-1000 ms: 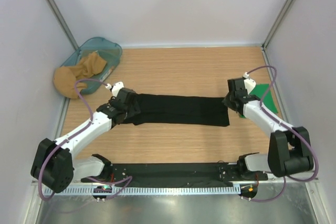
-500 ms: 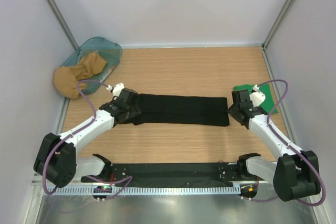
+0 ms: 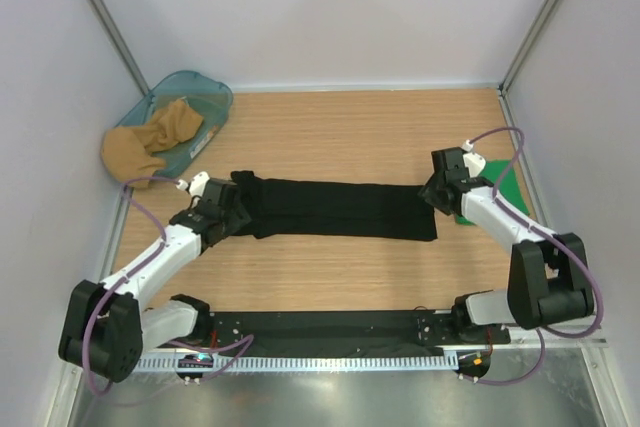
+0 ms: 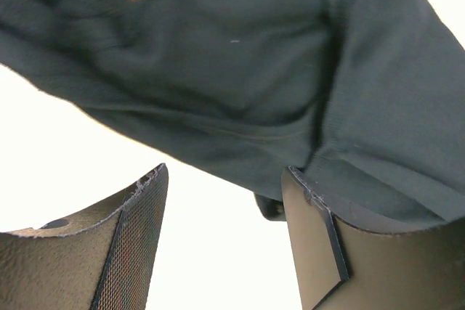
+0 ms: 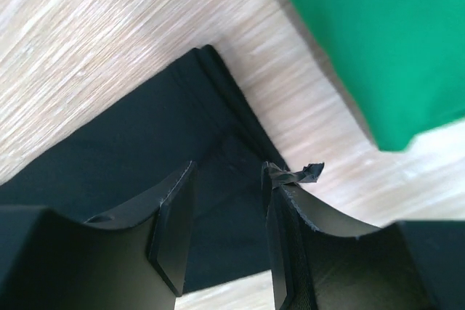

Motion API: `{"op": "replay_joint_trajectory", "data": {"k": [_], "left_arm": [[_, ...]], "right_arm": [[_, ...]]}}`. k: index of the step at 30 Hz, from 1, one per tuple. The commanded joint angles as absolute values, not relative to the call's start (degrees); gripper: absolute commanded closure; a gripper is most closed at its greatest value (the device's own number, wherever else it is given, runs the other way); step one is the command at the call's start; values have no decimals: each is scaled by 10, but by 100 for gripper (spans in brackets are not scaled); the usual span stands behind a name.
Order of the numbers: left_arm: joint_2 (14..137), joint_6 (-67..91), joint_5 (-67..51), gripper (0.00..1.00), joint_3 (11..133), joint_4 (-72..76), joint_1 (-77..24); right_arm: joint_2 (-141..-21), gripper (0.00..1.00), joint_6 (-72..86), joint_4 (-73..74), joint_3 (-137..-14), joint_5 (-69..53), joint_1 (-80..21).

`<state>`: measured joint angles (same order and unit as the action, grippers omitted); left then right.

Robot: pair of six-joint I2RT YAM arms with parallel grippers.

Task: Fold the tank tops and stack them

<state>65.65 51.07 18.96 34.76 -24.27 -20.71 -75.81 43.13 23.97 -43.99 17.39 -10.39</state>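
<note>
Black tank top (image 3: 340,209): lies flat across the middle of the frame as one long strip, already doubled lengthwise. Judged ready for a crosswise fold, end to end.

Green tank top (image 3: 497,179): folded, at the right edge of the table (image 3: 350,132), just beyond the strip's right end and partly under the right arm. Judged to be the base of the stack, parked to the side so the black piece has working room.

Left gripper (image 3: 228,207): at the strip's left end. In the wrist view the left gripper (image 4: 221,179) stands wide open. The dark cloth (image 4: 240,70) lies ahead of the tips, with a small lip near the right finger (image 4: 320,252). Nothing is pinched.

Right gripper (image 3: 432,194): at the strip's right end. In the wrist view the right gripper (image 5: 229,172) has a narrow gap with flat black cloth showing through it and no fold caught between the pads. The strip's corner (image 5: 207,52) sits just ahead, and the green cloth (image 5: 378,41) fills the upper right of that view, near the corner but apart from it.

One arm at each end suits a two-handed lift.

Edges and room:
- Bare wood above and below the strip.
- The right end is crowded by the green piece, so a low grab there could snag it.
- Teal bin (image 3: 215,97) with tan cloth (image 3: 160,132) spilling over its rim sits upper left, well apart from the strip.
- Side walls are close to both elbows.
</note>
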Motion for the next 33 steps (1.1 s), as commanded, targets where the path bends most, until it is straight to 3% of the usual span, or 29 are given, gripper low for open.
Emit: {"op": "replay_joint_trajectory", "data": {"k": [1, 8, 9, 11, 12, 14, 19, 23, 30, 33], "left_arm": [[624, 532, 150, 35, 321, -205, -177], [628, 524, 132, 35, 316, -199, -153], [629, 523, 132, 35, 318, -198, -153], [630, 521, 131, 35, 319, -198, -153], [630, 519, 131, 35, 319, -196, -153], [631, 518, 132, 36, 321, -198, -153], [637, 517, 130, 36, 321, -193, -153], [649, 519, 127, 36, 320, -192, -153], [644, 523, 127, 35, 316, -192, -153], [641, 526, 130, 35, 313, -196, -154]], "right_arm": [[-796, 52, 411, 208, -467, 142, -105], [-837, 57, 424, 211, -467, 152, -105], [-832, 65, 424, 210, -464, 153, -105], [-821, 70, 423, 214, -454, 158, -105], [-816, 81, 422, 214, -450, 160, -105], [-792, 86, 421, 224, -437, 166, -105], [-733, 86, 428, 242, -394, 166, -104], [-705, 76, 437, 250, -360, 144, -105], [-643, 48, 442, 247, -323, 120, -105], [-624, 48, 427, 226, -328, 114, -104]]}}
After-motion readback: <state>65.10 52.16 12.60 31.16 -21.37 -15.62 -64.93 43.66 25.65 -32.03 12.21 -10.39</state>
